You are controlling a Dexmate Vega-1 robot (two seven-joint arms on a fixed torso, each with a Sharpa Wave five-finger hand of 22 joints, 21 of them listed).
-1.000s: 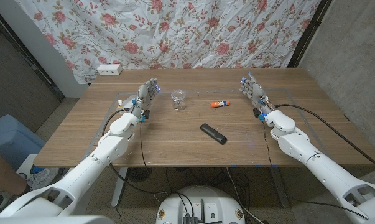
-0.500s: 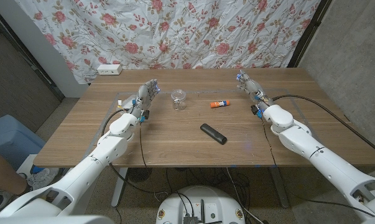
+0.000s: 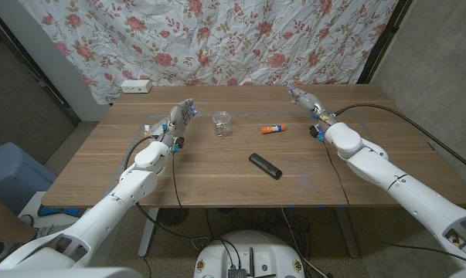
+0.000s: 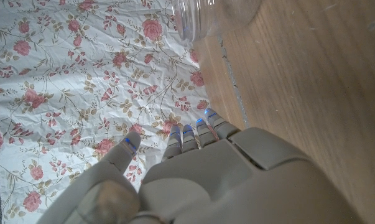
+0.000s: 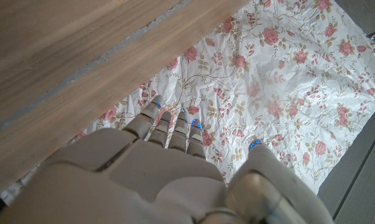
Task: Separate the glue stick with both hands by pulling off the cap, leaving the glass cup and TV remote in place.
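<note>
In the left wrist view the glass cup (image 4: pixel 215 17) is cut off at the picture's edge, so just part of its clear wall can be seen, beyond the fingers (image 4: pixel 196 134) of the left hand (image 4: pixel 199 180). From the head view the glue stick (image 3: pixel 273 130) is small: orange at both ends with a blue band between, and the seam of its cap cannot be made out. It lies on the wooden counter (image 3: pixel 217 170), between the glass cup (image 3: pixel 222 123) and the right hand (image 3: pixel 308 103), touching neither. The TV remote (image 3: pixel 265 166) lies nearer the robot, apart from the glue stick. The left hand (image 3: pixel 182 117) is raised beside the cup, fingers straight, close together, holding nothing. The right hand (image 5: pixel 175 180) points toward the floral cloth (image 5: pixel 280 68) behind the counter, fingers (image 5: pixel 171 124) extended side by side, thumb apart, empty.
</note>
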